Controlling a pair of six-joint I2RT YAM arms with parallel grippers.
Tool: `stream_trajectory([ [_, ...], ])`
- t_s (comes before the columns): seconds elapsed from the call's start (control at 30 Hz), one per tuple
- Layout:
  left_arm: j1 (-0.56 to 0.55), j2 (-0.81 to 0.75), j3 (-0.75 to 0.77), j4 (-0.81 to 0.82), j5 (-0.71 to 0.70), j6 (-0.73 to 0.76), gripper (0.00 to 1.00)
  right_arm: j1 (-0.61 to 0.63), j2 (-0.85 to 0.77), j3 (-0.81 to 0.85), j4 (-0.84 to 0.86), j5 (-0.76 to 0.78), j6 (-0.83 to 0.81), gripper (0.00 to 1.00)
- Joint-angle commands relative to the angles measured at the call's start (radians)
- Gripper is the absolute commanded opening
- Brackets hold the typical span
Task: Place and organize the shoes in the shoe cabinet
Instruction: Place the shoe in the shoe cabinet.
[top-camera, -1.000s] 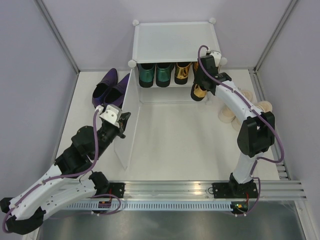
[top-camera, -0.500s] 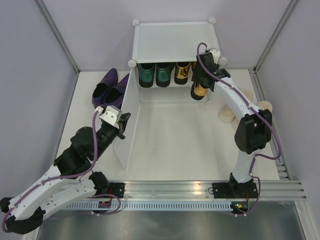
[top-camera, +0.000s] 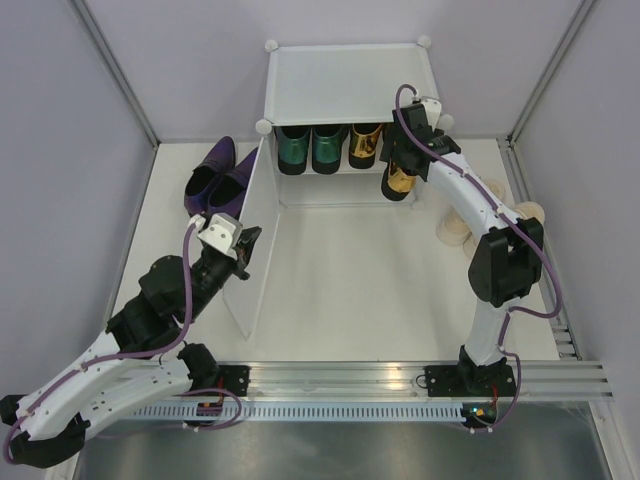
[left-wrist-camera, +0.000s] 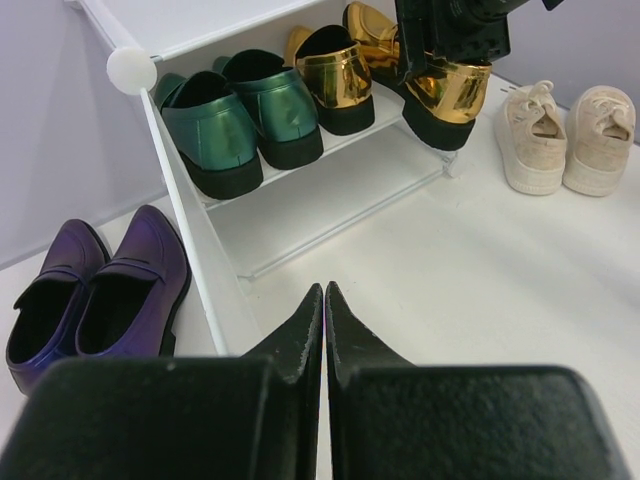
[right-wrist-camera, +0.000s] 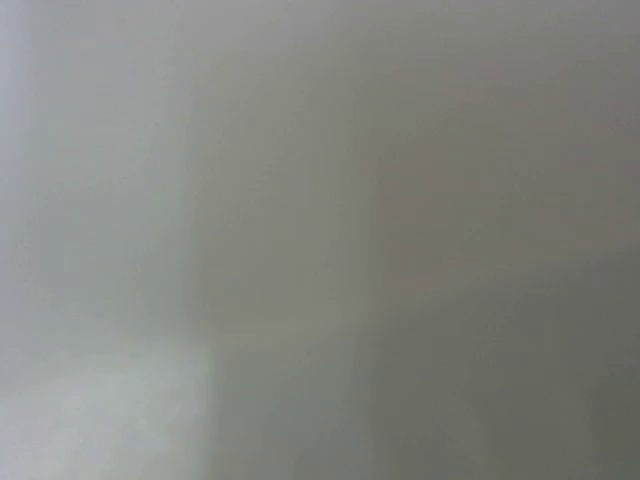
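Observation:
The white shoe cabinet (top-camera: 345, 85) stands at the back with its frosted door panel (top-camera: 255, 240) swung open. Two green loafers (top-camera: 310, 150) and one gold loafer (top-camera: 365, 145) sit on its upper shelf. My right gripper (top-camera: 402, 158) is opening to let go of the second gold loafer (top-camera: 398, 182), tilted at the shelf's right front; it also shows in the left wrist view (left-wrist-camera: 450, 95). The right wrist view is a grey blur. My left gripper (left-wrist-camera: 325, 290) is shut and empty, beside the door panel. The purple shoes (top-camera: 215, 175) lie left of the cabinet. The beige sneakers (left-wrist-camera: 565, 135) lie right of it.
Grey walls close the table in on the left, back and right. The open door panel (left-wrist-camera: 200, 270) stands between my left gripper and the purple shoes (left-wrist-camera: 100, 295). The lower shelf holds no shoes. An aluminium rail runs along the near edge.
My right gripper has opened wider at the gold loafer, which has hardly moved. The left arm has hardly moved.

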Motion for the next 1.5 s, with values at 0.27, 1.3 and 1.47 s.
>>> stream_trajectory([
  [0.27,-0.012,-0.003,-0.033,-0.13,-0.014,0.019,0.02,-0.002,-0.052,0.136,0.052,-0.02,0.044,0.87],
  [1.3,-0.017,-0.009,-0.036,-0.128,-0.02,0.019,0.02,-0.002,-0.213,0.012,0.225,-0.109,0.043,0.98],
  [1.47,-0.017,-0.007,-0.038,-0.128,-0.02,0.019,0.02,-0.001,-0.244,-0.045,0.27,-0.128,0.032,0.98],
])
